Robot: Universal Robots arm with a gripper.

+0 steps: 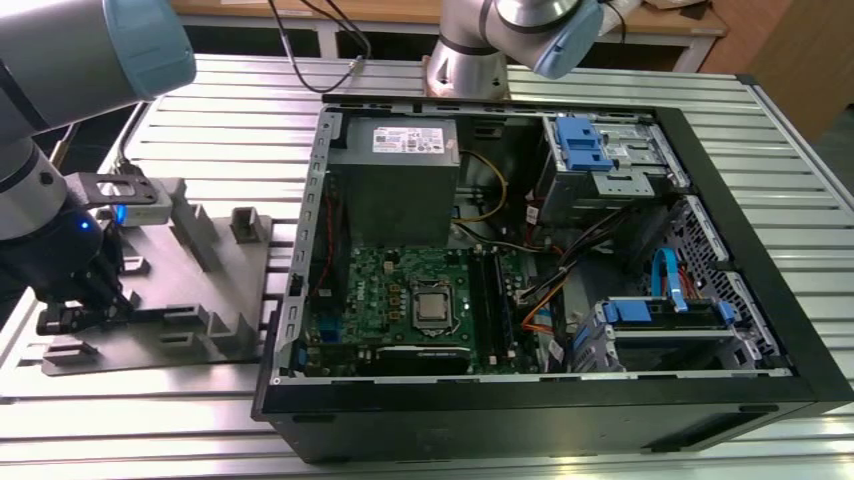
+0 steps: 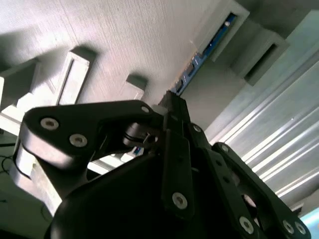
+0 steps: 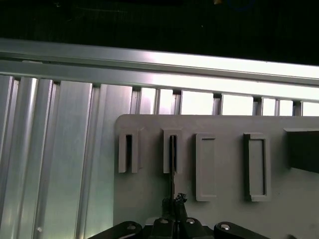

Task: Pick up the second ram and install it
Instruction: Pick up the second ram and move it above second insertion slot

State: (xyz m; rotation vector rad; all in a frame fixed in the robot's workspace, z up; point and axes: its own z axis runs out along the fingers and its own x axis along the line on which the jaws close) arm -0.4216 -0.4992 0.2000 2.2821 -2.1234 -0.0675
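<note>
Ram (image 3: 172, 167): a thin dark strip seen edge-on, seated in a slot of the grey fixture (image 3: 144, 199), which lies to the exterior view's left of the case (image 1: 747, 300). The gripper (image 3: 173, 201) is clenched on the ram's edge. A good pick-up calls for a straight pull along the slot, without twist, so the walls do not bind.

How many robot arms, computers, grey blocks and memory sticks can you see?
Robot arm: 2
Computer case: 1
Grey fixture block: 1
Ram stick: 1
Total: 5
</note>
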